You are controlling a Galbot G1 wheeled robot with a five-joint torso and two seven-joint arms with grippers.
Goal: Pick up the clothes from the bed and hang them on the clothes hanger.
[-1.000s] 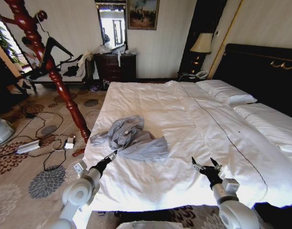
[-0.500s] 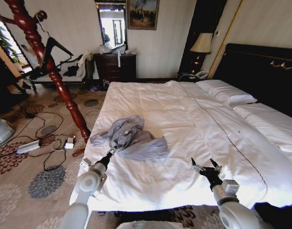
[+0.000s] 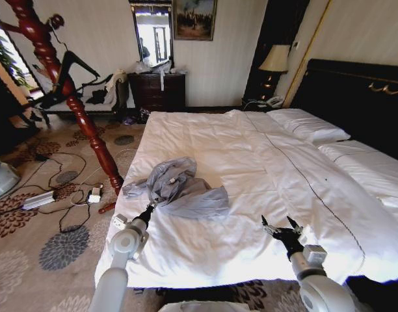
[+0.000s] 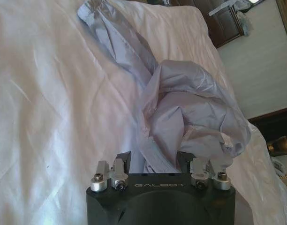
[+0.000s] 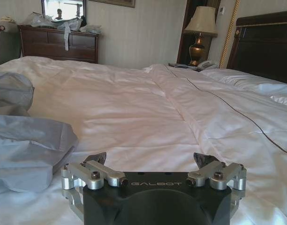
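The clothes (image 3: 179, 188) are one blue-grey shirt. It lies in a crumpled heap on the white bed (image 3: 264, 169), near the bed's left edge and close to the foot end. The heap is longer than it is wide. It runs across the bed, from the left edge toward the middle, with one thin sleeve end (image 3: 132, 188) poking out to the left side. Nothing lies on top of the shirt.

The left claw (image 3: 149, 207) is right at the near edge of the shirt. In the left wrist view, the left claw (image 4: 155, 161) is spread apart, and a fold of the shirt (image 4: 181, 108) sits between its two fingers. It has not squeezed the cloth.

The right claw (image 3: 281, 225) hangs over the bare duvet, well apart from the shirt, on the right. Its fingers are spread wide with nothing in them.

A thin dark seam (image 3: 296, 172) crosses the duvet to the right of the shirt. White pillows (image 3: 309, 127) lie far off by the black headboard (image 3: 361, 97). A twisted red wooden post (image 3: 69, 97) stands on the floor beside the bed's left edge, near the shirt. Cables (image 3: 62, 188) lie on the carpet by it.
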